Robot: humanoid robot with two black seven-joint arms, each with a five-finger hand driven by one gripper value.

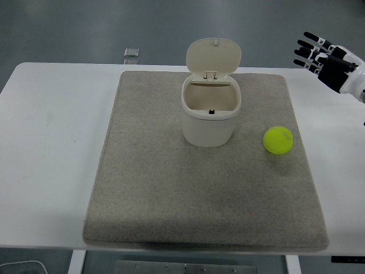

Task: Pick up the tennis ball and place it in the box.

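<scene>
Tennis ball (278,140) sits on the mat (154,200) right of the open box (210,117) while the right hand (328,59), fingers spread and apparently empty, should descend squarely over it.

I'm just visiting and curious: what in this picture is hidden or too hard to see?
- Bottom of the box, head view: its own front wall hides most of the inside, so its contents cannot be fully checked.
- Right hand, head view: the picture's right edge cuts off its arm.
- Left hand: outside the picture entirely.
- Small object at the table's far edge: too small to identify.
- Underside of the tennis ball: faces the mat.
</scene>
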